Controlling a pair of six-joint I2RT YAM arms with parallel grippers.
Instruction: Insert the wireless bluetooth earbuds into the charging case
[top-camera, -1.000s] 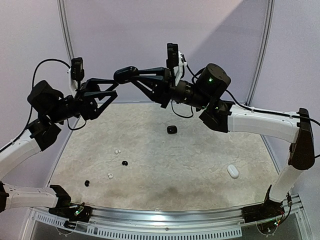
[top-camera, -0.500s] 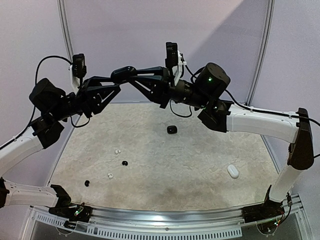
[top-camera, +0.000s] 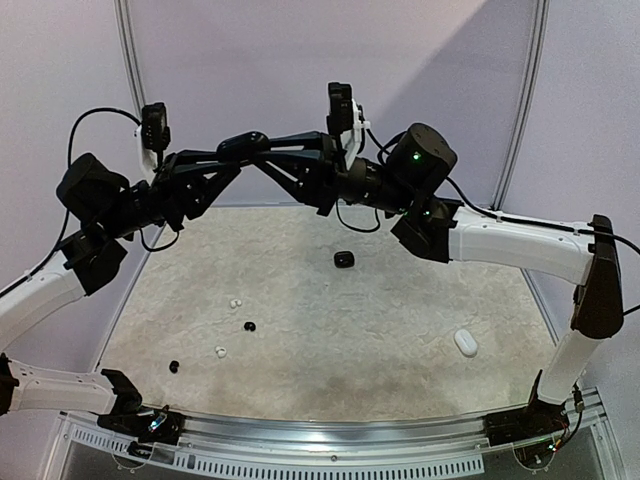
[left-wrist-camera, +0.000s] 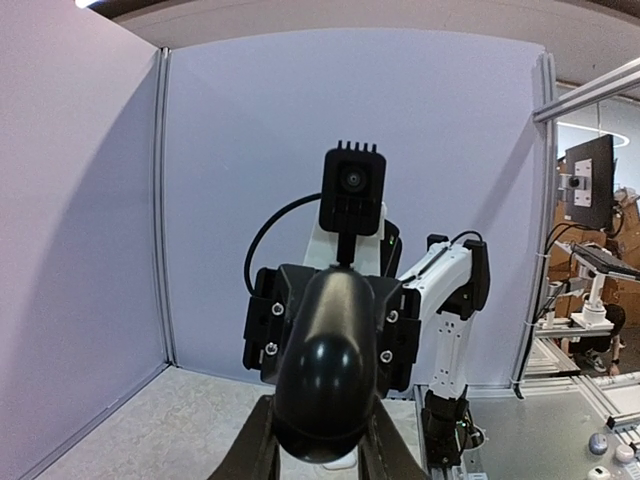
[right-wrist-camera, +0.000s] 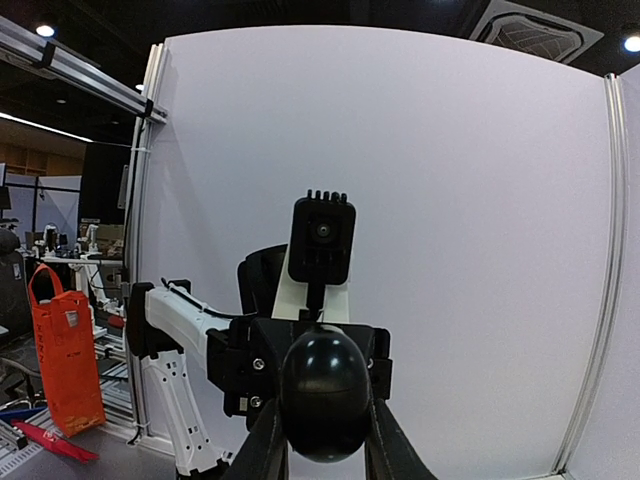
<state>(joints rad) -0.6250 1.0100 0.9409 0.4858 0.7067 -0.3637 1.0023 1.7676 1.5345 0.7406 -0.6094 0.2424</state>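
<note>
A glossy black pebble-shaped charging case (top-camera: 243, 143) hangs high above the table, held from both ends. My left gripper (top-camera: 230, 160) is shut on it from the left, my right gripper (top-camera: 264, 152) from the right. In the left wrist view the case (left-wrist-camera: 330, 370) fills the gap between my fingers (left-wrist-camera: 262, 445); the same in the right wrist view (right-wrist-camera: 323, 395). On the table lie tiny earbuds: a white one (top-camera: 235, 302), a black one (top-camera: 249, 326), a white one (top-camera: 220, 352) and a black one (top-camera: 174, 367).
A small black object (top-camera: 344, 260) sits mid-table toward the back. A white pebble-shaped case (top-camera: 466, 343) lies at the right front. Purple walls enclose the back and sides; a metal rail (top-camera: 330, 430) runs along the front edge.
Both grippers, now joined on the black case, have risen slightly and shifted a little left. The left wrist lifted. Nothing on the table has moved.
</note>
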